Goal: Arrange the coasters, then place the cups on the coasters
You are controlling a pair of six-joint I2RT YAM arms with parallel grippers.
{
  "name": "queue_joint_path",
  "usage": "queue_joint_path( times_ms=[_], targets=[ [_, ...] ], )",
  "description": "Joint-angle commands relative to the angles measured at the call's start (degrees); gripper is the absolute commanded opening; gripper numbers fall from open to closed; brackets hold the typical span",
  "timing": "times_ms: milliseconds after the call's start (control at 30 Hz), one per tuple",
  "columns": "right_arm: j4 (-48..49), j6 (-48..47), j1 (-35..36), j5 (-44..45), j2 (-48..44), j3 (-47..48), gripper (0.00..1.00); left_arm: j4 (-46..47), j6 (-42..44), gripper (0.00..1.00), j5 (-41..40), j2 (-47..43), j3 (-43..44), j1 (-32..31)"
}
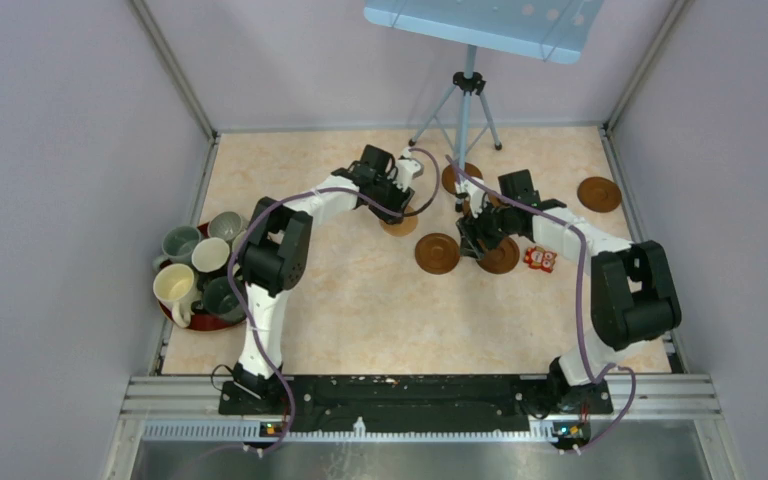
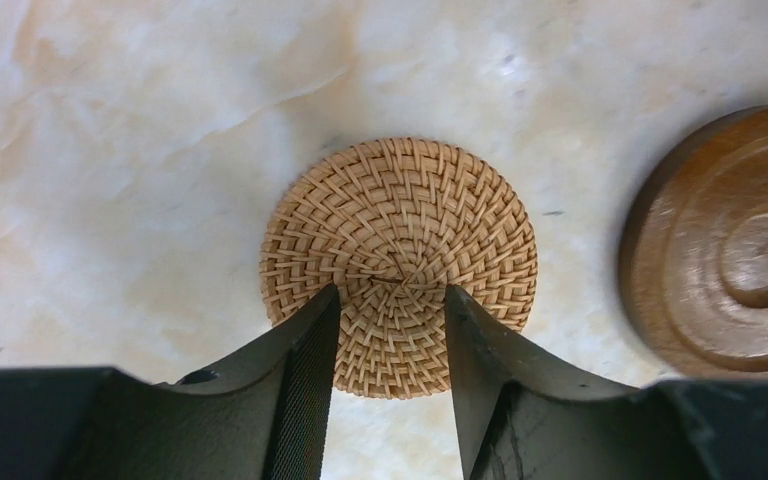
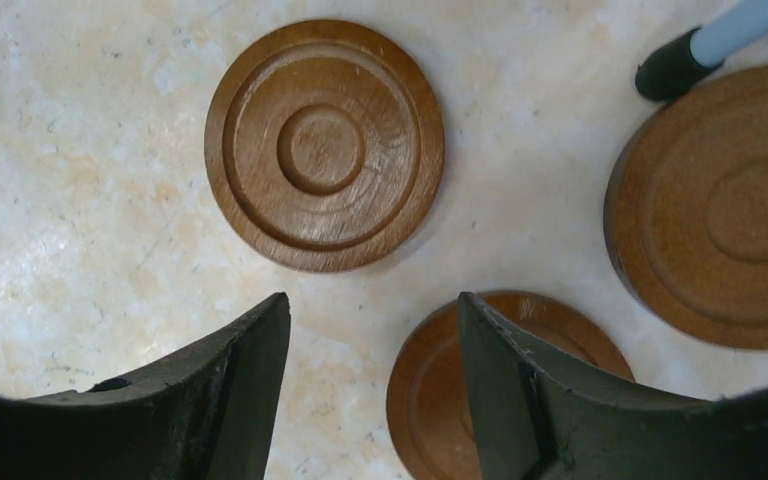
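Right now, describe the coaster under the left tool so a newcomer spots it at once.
From the grey tripod at the marbled table's far edge, come nearer to the left tool. Under it lies a round woven tan rattan coaster; its neighbours are smooth brown wooden discs with turned rings.

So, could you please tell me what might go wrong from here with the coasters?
The left gripper stands over the middle of the woven coaster, not its rim, so closing could just scrape the weave. The right gripper straddles only one edge of a wooden coaster; a pinch might tip it or shove it toward the neighbouring coaster by the tripod foot.
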Motion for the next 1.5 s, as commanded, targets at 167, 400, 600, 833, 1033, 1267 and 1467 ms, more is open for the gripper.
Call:
queue_joint_path(
  times_ms=[167,400,600,833,1033,1267,1467],
  targets=[
    [5.92,3.35,2.89,1.77,8.37,6.99,0.61,-3.57,5.75,0.49,-0.18,-4.20,-6.99,9.04],
    [6.45,4.90,4.47,4.14,12.42,9.78,0.65,-4.94,8.11,0.49,2.72,-5.98,-8.39,13.85],
    [6.62,4.82,5.66,6.20,13.59,10.14,0.65,-5.34,10.61,0.50,4.15,-8.10,-10.52,15.73],
    [7.79,5.79,7.05,8.67,15.06,10.45,0.66,-3.80,12.01,0.52,6.56,-11.03,-14.82,16.27],
    [8.68,6.61,8.85,11.57,17.23,11.28,0.66,-3.62,11.66,0.53,8.12,-11.46,-15.75,16.39],
    [9.34,7.52,10.93,13.58,19.41,12.69,0.64,-3.97,13.74,0.53,10.12,-14.73,-20.24,17.60],
    [8.67,8.21,12.28,15.34,21.76,15.24,0.62,-2.78,15.19,0.53,10.71,-17.58,-24.95,17.82]
  ],
)
